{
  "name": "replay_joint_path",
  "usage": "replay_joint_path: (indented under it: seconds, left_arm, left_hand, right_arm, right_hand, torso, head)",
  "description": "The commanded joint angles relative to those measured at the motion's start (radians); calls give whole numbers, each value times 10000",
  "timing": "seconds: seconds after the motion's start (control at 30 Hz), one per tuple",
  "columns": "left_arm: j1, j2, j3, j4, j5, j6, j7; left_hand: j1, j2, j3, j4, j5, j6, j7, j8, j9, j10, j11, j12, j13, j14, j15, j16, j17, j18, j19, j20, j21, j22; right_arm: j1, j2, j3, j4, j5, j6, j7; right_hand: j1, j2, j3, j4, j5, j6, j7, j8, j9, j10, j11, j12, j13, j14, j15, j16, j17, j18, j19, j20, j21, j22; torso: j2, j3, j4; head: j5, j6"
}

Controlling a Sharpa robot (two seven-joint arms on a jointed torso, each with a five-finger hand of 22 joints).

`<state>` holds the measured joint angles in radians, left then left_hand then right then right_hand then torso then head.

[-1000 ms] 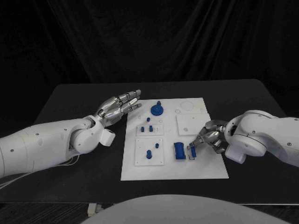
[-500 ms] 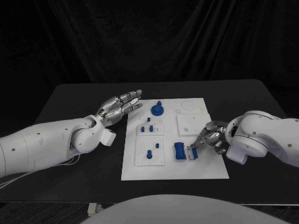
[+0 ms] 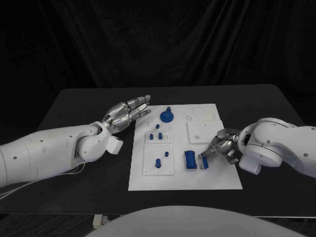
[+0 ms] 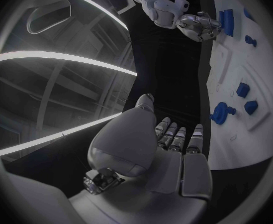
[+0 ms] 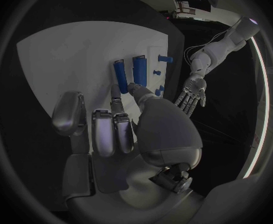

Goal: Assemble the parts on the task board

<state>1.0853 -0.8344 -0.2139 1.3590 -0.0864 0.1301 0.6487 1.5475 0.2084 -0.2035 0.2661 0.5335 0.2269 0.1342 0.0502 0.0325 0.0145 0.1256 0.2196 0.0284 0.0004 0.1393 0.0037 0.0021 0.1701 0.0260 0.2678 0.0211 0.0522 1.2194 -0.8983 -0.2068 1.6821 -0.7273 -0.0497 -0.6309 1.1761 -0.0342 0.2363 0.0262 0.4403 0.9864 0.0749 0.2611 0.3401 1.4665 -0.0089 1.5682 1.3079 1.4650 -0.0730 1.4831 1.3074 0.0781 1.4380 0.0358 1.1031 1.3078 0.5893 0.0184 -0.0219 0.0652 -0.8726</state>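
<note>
White task board (image 3: 208, 180) mid-table, small blue parts (image 3: 190, 159) across its recesses

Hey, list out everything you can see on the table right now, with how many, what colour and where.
Table: one, black, under everything.
Task board: one, white, middle of the table, with raised white square plates on it.
Round knobbed part: one, blue, far left area of the board.
Small pegs: about five, blue, on the two left square plates.
Block parts: two, blue, side by side at the board's near right, the thinner one at the right hand's fingertips.
Left hand: one, silver, fingers apart, holding nothing, beside the board's left edge.
Right hand: one, silver, at the thin block; whether it grips it cannot be told.
</note>
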Motion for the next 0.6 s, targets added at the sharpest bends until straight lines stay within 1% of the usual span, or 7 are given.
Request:
replay_joint_path:
  seconds: [0.03, 0.17, 0.3, 0.33, 0.47, 0.53, 0.6]
  left_arm:
    - [-10, 17, 10, 9, 71, 126, 85]
    - [-10, 20, 10, -1, 71, 132, 79]
    - [-11, 22, 10, -6, 71, 132, 77]
    - [-11, 23, 10, -6, 71, 132, 76]
    - [-11, 23, 10, -6, 71, 135, 72]
    - [-11, 23, 10, -7, 71, 136, 69]
    - [-11, 24, 10, -7, 71, 138, 67]
  left_hand:
    - [110, -11, 55, 16, 61, -17, 17, 41, 6, -3, 29, 40, 10, 14, 23, -18, -9, 112, 16, 59, 40, -2]
    - [110, -11, 55, 16, 61, -17, 17, 41, 6, -3, 29, 40, 10, 14, 23, -18, -9, 112, 16, 59, 40, -2]
    - [119, -11, 62, 8, 69, -28, 17, 40, 4, -5, 25, 35, 9, 13, 28, -18, -10, 112, 18, 61, 42, 2]
    - [119, -11, 62, 8, 69, -28, 17, 40, 4, -5, 25, 35, 9, 13, 28, -18, -10, 112, 18, 61, 42, 2]
    - [119, -11, 62, 8, 69, -28, 17, 40, 4, -5, 25, 35, 9, 13, 28, -18, -10, 112, 18, 61, 42, 2]
    - [119, -11, 62, 8, 69, -28, 17, 40, 4, -5, 25, 35, 9, 13, 28, -18, -10, 112, 18, 61, 42, 2]
    - [124, -11, 65, 4, 73, -30, 17, 40, 4, -6, 23, 35, 9, 14, 30, -17, -9, 111, 18, 62, 41, 0]
  right_arm:
    - [-29, 9, 2, -2, -70, 80, -157]
    - [-30, 15, 2, -10, -69, 71, -158]
    - [-31, 19, 2, -25, -73, 88, -159]
    - [-32, 21, 2, -29, -76, 97, -160]
    - [-32, 24, 2, -34, -119, 130, -162]
    - [-33, 26, 2, -36, -136, 146, -163]
    - [-33, 27, 2, -37, -147, 159, -164]
  right_hand:
    - [-94, 26, 35, 34, -85, -24, -40, 29, 15, 1043, -14, 26, 2629, 642, -25, -52, 714, 161, -48, -17, -47, 1032]
    - [-148, 39, 42, 59, -187, 4, -54, 44, 32, 1043, -26, 26, 2629, 627, -33, -95, 639, 173, -60, -22, -124, 1004]
    - [-212, 21, 36, 79, -387, 1, -61, 44, 47, 1043, -36, 26, 2629, 618, -43, -131, 585, 184, -67, -30, -203, 975]
    - [-272, -15, 6, 100, -673, -9, -61, 38, 55, 1043, -36, 26, 2629, 612, -47, -157, 551, 187, -73, -30, -265, 952]
    - [-392, -71, -68, 165, -1080, -17, -54, 28, 70, 1043, -31, 26, 2629, 616, -43, -172, 544, 190, -59, -36, -307, 936]
    - [-554, -129, -191, 276, -1615, -16, -47, 22, 84, 1043, -25, 26, 2629, 615, -38, -195, 518, 194, -50, -33, -364, 916]
    - [-611, -150, -240, 319, -1753, -14, -44, 20, 90, 1043, -22, 26, 2629, 615, -36, -203, 510, 197, -47, -31, -392, 907]
  torso:
    - [-5, 1, 3]
    - [1, 0, 5]
    - [2, 0, 7]
    - [4, 0, 7]
    - [0, -1, 1]
    - [-2, 0, 1]
    - [-2, 1, 1]
  head:
    - [2, 0]
    - [-4, 0]
    - [-14, 0]
    - [-11, 0]
    - [-1, 0]
    - [-2, 0]
    - [0, 0]
